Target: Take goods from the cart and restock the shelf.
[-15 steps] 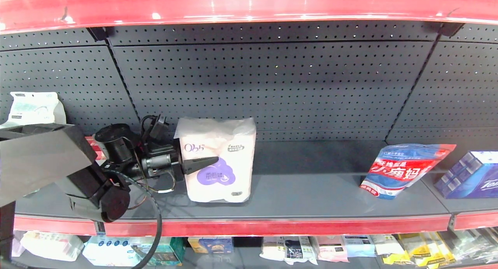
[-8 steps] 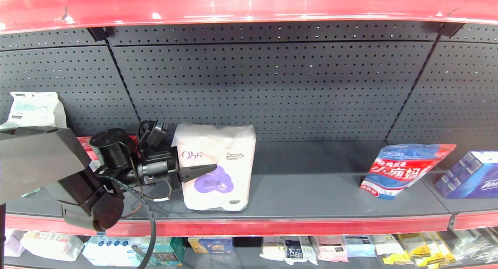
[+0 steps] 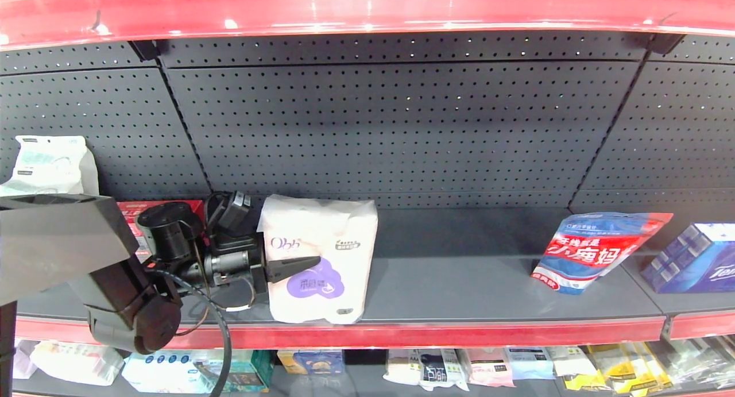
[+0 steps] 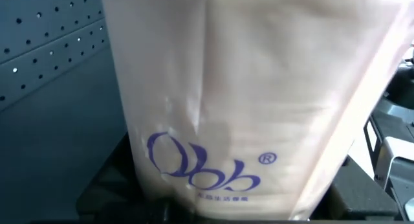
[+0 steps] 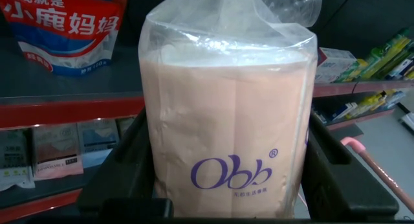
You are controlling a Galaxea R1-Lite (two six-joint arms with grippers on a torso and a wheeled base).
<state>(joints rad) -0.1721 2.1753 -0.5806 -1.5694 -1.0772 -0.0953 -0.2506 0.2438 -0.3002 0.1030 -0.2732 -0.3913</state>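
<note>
Left gripper (image 3: 313,258) clasps tissue pack (image 3: 330,233), seemingly touching shelf (image 3: 459,279).

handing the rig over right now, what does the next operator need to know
Left gripper: shut on a toilet roll pack, which appears to stand upright near the front edge of the shelf, well left of the blue-and-red pouch.
Right gripper: shut on a second toilet roll pack, held out in front of the shelving.
Done: first pack is on the shelf, not yet released.
Left: open the left gripper and draw it clear, then probably set the second pack in the open stretch to the first one's right.
</note>
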